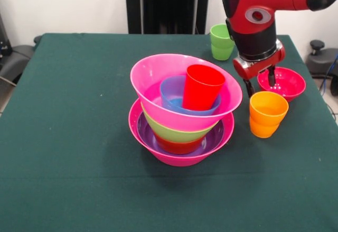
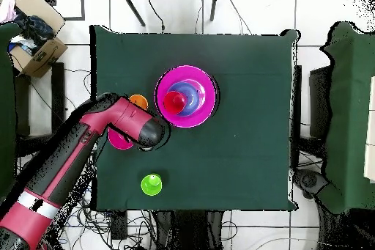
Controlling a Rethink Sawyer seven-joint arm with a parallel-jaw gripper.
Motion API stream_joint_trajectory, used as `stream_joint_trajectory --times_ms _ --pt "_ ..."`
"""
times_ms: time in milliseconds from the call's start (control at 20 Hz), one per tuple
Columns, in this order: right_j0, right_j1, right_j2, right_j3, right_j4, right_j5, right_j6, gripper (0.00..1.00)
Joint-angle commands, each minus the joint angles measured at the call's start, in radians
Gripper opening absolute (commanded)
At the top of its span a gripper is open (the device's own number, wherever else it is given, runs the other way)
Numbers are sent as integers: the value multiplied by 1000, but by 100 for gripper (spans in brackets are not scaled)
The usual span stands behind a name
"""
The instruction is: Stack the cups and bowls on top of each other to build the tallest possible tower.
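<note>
Nearest, the tower (image 1: 182, 110) sits mid-tabletop (image 1: 68, 137), its top pink bowl (image 1: 158, 84) tilted with the red cup (image 1: 202, 86) leaning inside. Hand (image 1: 260, 83) hangs empty, fingers apart, between orange cup (image 1: 268, 114) and crimson bowl (image 1: 282, 83). Adding pieces could tip that slanted stack.

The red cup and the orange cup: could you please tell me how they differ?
The red cup sits tilted inside the blue bowl atop the stack; the orange cup stands upright on the table, beside the stack. Both are glossy, open end up, and untouched by the gripper.
</note>
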Motion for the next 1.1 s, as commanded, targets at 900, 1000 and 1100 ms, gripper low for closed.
stream_joint_trajectory --times_ms 900,1000,1100 --pt "32 51 232 -40 -5 23 -134 100" --pt "37 51 236 -40 -5 24 -142 100" --pt "38 52 240 -41 -7 27 -139 100"
